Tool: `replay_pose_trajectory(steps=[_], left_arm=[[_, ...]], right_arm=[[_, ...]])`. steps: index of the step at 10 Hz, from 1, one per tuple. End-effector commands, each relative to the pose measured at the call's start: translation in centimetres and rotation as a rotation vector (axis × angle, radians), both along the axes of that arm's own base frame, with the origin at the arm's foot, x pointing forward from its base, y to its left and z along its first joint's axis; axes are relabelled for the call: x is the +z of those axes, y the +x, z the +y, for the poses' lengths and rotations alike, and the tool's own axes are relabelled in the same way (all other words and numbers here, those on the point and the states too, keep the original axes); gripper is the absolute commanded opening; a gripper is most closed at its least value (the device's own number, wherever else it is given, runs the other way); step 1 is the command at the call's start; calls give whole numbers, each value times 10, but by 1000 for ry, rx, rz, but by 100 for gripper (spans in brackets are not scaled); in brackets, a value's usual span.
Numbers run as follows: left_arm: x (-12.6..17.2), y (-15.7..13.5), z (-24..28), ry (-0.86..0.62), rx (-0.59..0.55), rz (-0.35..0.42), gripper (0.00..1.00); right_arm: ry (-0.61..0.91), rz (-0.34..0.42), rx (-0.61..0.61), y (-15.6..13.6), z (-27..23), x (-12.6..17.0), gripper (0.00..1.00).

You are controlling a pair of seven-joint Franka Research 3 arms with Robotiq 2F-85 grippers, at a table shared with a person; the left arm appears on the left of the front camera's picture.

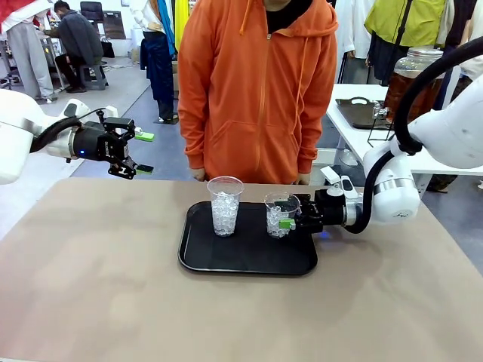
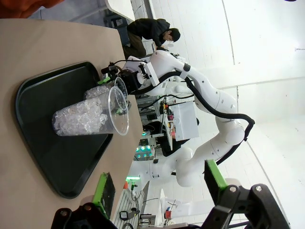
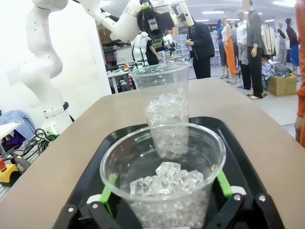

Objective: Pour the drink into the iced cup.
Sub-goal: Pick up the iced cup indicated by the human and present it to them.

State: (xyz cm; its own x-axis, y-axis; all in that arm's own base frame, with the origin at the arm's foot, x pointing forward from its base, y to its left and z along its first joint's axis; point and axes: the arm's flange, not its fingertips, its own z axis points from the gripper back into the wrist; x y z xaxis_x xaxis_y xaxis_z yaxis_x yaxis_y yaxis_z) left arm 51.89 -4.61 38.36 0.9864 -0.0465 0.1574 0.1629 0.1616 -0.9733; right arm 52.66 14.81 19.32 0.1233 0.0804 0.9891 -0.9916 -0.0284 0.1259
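Observation:
Two clear plastic cups with ice stand on a black tray [image 1: 198,256]. The taller iced cup [image 1: 225,205] is on the tray's left half, nothing touching it. The shorter iced cup [image 1: 279,216] is to the right, and my right gripper [image 1: 285,220] reaches in from the right, open, with a green-padded finger on each side of it. In the right wrist view this cup [image 3: 164,183] sits between the fingers [image 3: 110,188], the taller cup [image 3: 164,102] behind it. My left gripper [image 1: 134,153] hovers open at the table's far left. The drink [image 1: 411,83], amber-brown in a glass jar, stands on a white table at back right.
A person in an orange hoodie [image 1: 256,90] stands at the table's far edge, right behind the tray. In the left wrist view, the tray [image 2: 43,143] and taller cup [image 2: 90,117] lie ahead of my left gripper [image 2: 159,186]. Bare brown tabletop [image 1: 90,286] surrounds the tray.

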Motion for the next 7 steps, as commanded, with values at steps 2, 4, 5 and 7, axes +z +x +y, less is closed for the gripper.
replay_pose_trajectory(steps=[2, 4, 5, 7], left_arm=[[2, 0, 0, -8, 4, 3, 100], [2, 0, 0, -8, 4, 3, 100], [2, 0, 0, -8, 4, 3, 100], [2, 0, 0, -8, 4, 3, 100]], right_arm=[[-30, 30, -19, 7, 9, 3, 100], [-6, 49, 10, 3, 6, 5, 80], [-14, 31, 6, 2, 5, 6, 80], [-17, 33, 11, 0, 3, 10, 80]])
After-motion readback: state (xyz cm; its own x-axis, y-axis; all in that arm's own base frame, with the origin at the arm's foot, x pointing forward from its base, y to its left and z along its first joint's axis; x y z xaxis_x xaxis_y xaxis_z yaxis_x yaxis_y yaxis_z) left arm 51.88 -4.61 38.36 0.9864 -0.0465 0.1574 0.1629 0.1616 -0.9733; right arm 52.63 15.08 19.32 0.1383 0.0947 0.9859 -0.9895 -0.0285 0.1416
